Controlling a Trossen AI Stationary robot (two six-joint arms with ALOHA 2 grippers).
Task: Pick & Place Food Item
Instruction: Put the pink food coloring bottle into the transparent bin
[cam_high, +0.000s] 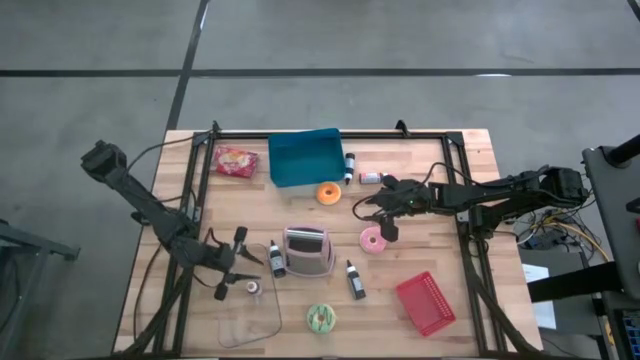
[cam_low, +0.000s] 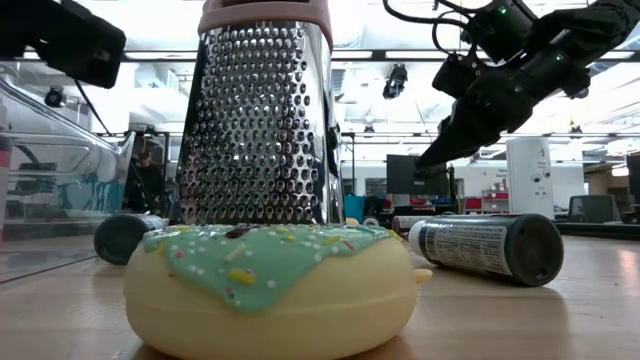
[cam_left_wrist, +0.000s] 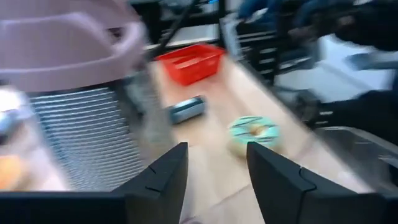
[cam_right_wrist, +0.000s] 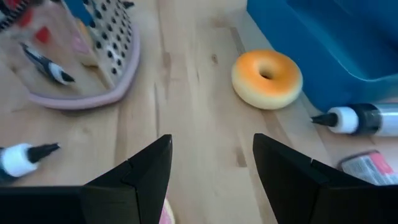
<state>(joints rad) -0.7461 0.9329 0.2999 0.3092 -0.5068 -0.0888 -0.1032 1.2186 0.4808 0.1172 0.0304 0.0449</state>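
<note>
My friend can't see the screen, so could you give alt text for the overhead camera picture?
Two dark robot arms reach over a wooden table: the right claw hangs open beside a pink donut, the left claw near a metal grater. Around them lie an orange donut, a green donut, a blue bin and a red basket.

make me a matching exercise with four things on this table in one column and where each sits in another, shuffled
Things:
1. orange donut
2. pink donut
3. green donut
4. red basket

Places:
A. beside the blue bin
B. near edge of the table, right of the clear container
C. just under the right tool
D. near right corner, right of a dark bottle

Pairs: 1-A, 2-C, 3-B, 4-D
</note>
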